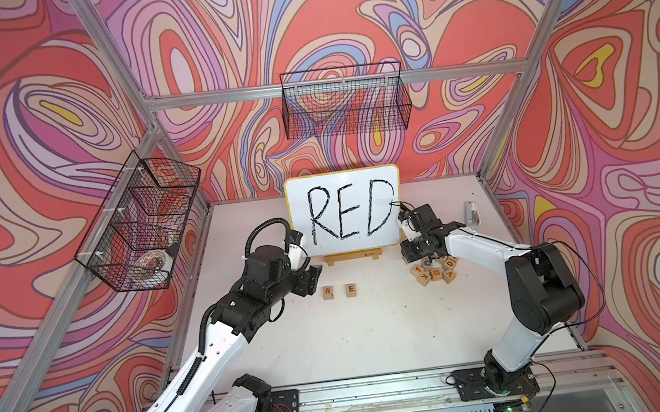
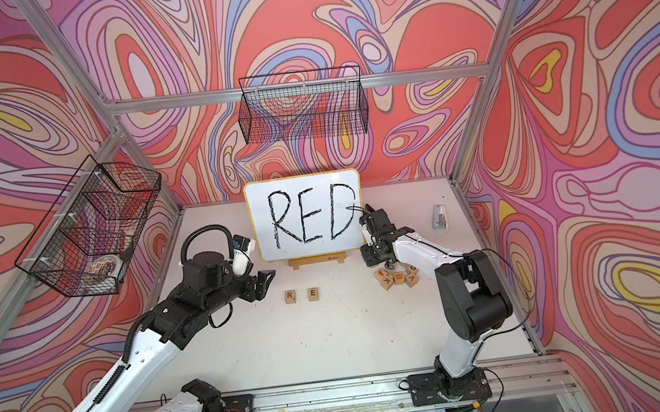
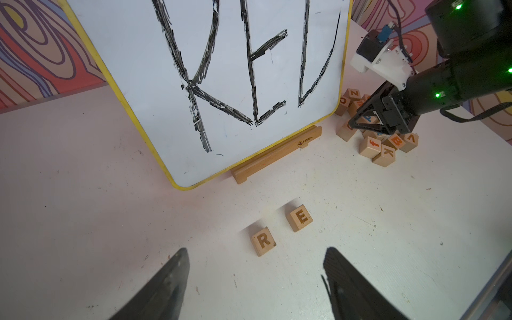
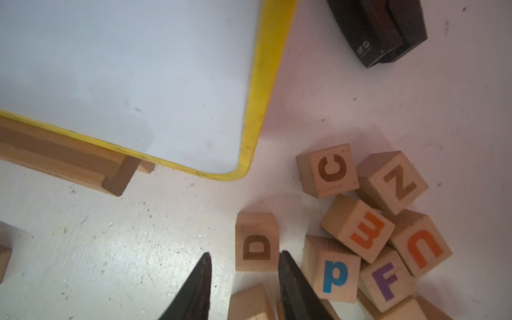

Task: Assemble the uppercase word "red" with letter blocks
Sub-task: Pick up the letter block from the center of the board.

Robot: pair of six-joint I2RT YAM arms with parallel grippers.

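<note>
Toward the middle of the tabletop, just in front of the whiteboard lettered RED, we see the R block and the E block. They lie side by side with a small gap, letters up, R left of E in both top views. At their left hangs the left gripper; its fingers are spread wide, with nothing between them. At the right of the frame, near the board's lower right corner, a heap of other letter blocks lies beneath the right gripper. In the right wrist view we find the D block at the heap's edge, letter up, resting on the tabletop. The right fingers stand apart about its near end. One lies against or just beside the block's edge, we cannot tell which; its partner stands clear, so nothing is clamped.
</note>
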